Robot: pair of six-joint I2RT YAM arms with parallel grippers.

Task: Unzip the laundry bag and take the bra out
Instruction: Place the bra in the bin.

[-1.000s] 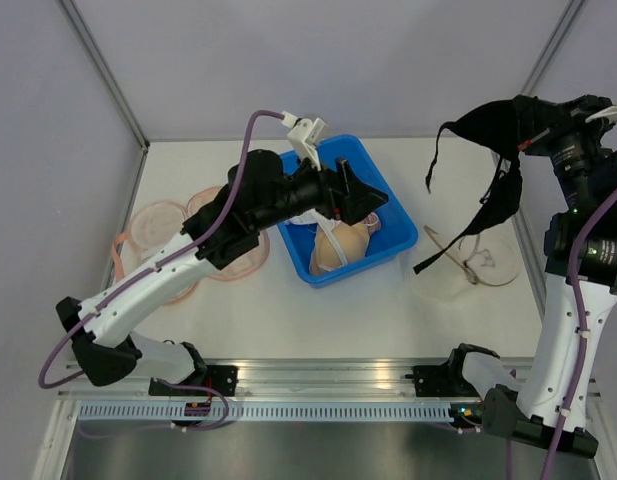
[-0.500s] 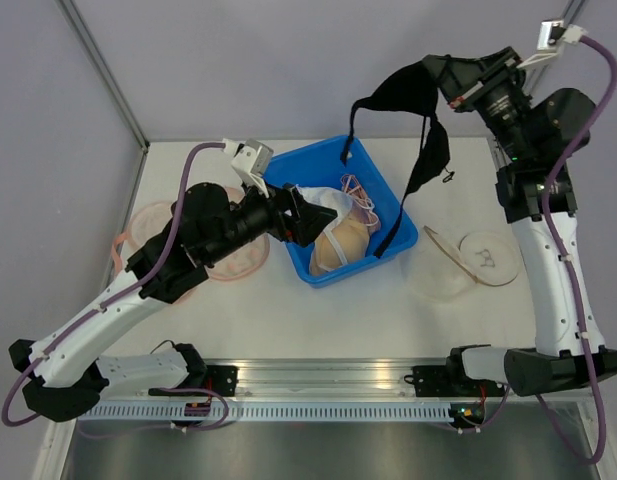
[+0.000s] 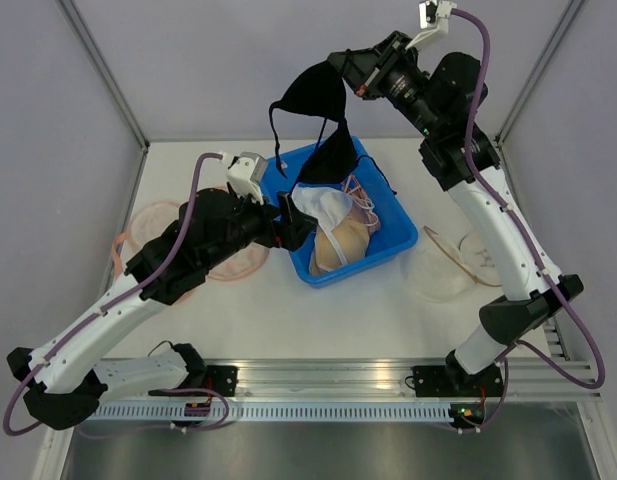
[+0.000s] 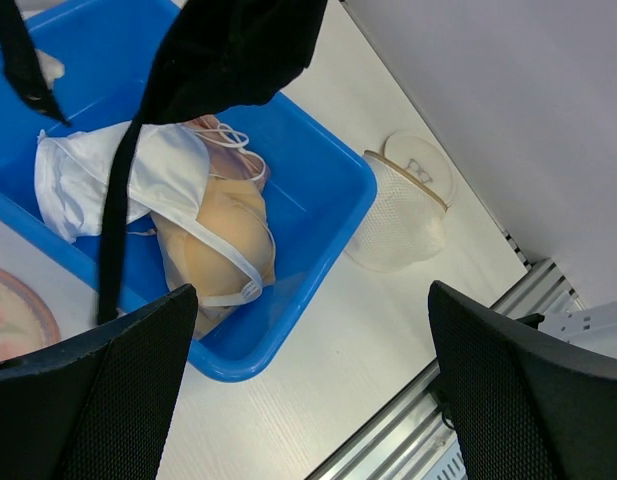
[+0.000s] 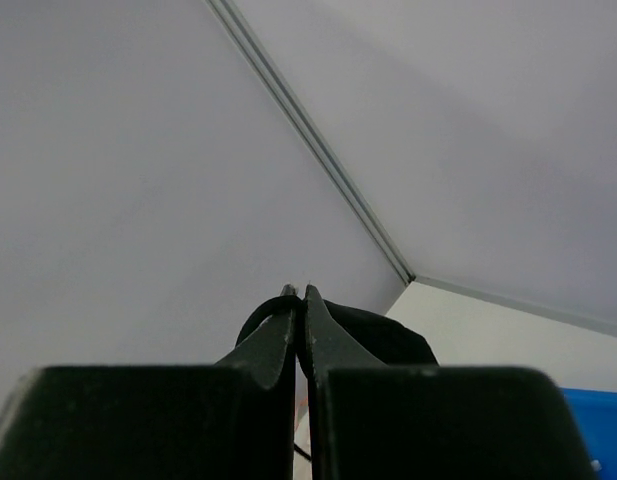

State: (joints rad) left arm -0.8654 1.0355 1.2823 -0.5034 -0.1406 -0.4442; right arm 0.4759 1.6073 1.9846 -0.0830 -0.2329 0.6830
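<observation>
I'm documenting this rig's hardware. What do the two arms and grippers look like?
The left arm and right arm have white shells with black joints and wrists; a purple cable loops to a white camera mount on each. The left gripper and right gripper have black, tapering fingers.

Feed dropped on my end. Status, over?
Right claw shut on black bra, held high over blue bin. Left claw open, empty, beside bin. Other bras lying in bin.
</observation>
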